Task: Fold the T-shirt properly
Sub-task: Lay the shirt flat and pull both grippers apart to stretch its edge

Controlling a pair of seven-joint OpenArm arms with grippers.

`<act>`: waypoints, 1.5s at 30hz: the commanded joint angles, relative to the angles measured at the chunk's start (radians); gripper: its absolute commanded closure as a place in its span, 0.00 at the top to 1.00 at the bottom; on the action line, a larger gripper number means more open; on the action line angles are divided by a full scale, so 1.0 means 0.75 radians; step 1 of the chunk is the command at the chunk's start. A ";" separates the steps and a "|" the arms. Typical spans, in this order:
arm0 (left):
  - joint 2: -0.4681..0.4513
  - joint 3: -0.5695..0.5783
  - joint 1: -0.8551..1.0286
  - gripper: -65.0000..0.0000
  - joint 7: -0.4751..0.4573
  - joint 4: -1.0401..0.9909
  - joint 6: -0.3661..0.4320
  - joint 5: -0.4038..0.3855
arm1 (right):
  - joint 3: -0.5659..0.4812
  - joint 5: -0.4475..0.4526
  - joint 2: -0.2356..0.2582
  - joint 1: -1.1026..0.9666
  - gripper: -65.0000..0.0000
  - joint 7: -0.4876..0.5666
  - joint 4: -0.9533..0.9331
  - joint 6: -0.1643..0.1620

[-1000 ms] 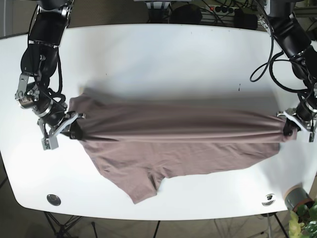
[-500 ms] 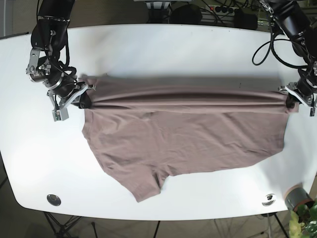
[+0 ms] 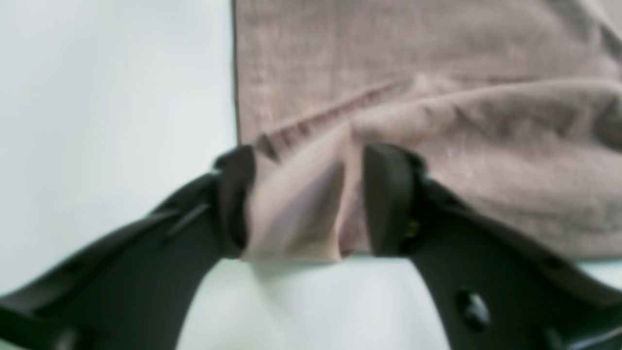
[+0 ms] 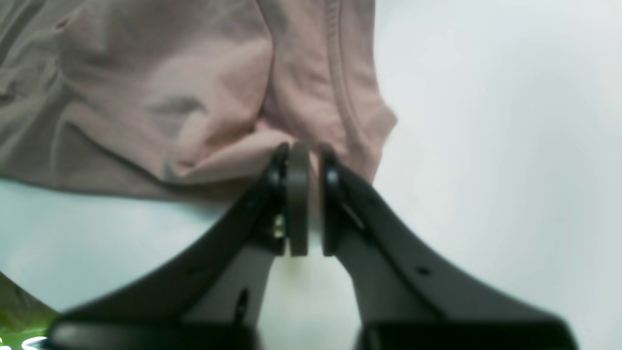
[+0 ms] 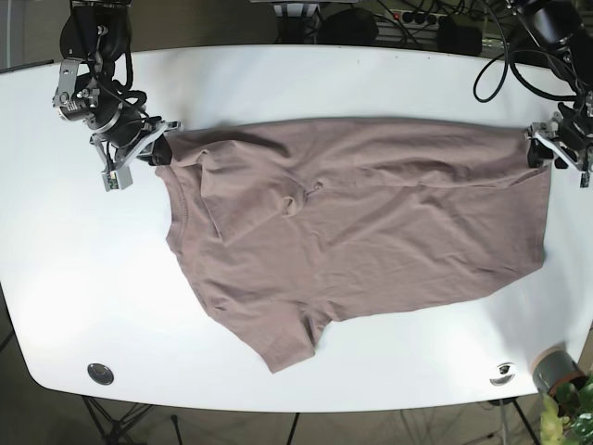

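Observation:
The mauve T-shirt (image 5: 371, 213) lies spread out across the white table (image 5: 278, 83), with one sleeve pointing to the near edge. My right gripper (image 5: 153, 151), at the left of the base view, is shut on the shirt's shoulder corner; the right wrist view shows its jaws (image 4: 303, 165) pinching thin fabric (image 4: 146, 73). My left gripper (image 5: 542, 148) is at the shirt's hem corner on the right. In the left wrist view its fingers (image 3: 303, 194) stand apart, with a loose fold of cloth (image 3: 437, 73) between them.
Two round metal fittings (image 5: 100, 373) (image 5: 502, 373) sit in the table near its front edge. A small pot with a plant (image 5: 556, 371) stands off the near right corner. Cables and gear (image 5: 408, 23) lie beyond the far edge.
Both grippers have moved toward the far edge, pulling the shirt's stretched upper fold with them. The shirt now lies with its upper part folded down on itself.

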 commanded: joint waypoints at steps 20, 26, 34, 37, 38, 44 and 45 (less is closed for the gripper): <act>-0.044 -0.203 0.117 0.58 -0.027 0.197 0.002 -0.222 | 0.013 0.001 0.013 0.005 0.49 0.032 -0.048 0.006; 0.005 -0.209 0.127 0.58 -0.062 0.158 0.002 -0.147 | 0.004 0.001 0.013 0.024 0.48 0.077 -0.142 0.006; 0.097 -0.196 0.121 0.58 -0.293 0.085 0.002 0.052 | 0.004 0.001 0.013 0.052 0.48 0.079 -0.179 0.006; 0.099 -0.196 0.088 0.58 -0.301 0.027 0.002 0.072 | 0.004 0.001 0.013 0.054 0.48 0.079 -0.181 0.006; 0.097 -0.196 0.070 0.58 -0.301 -0.001 0.002 0.080 | 0.004 0.001 0.013 0.065 0.47 0.079 -0.181 0.006; 0.091 -0.196 0.002 0.57 -0.303 -0.150 0.002 0.111 | 0.004 0.001 0.011 0.083 0.47 0.079 -0.247 0.006; 0.089 -0.196 -0.004 0.57 -0.303 -0.159 0.002 0.111 | 0.004 0.001 0.011 0.085 0.47 0.079 -0.255 0.006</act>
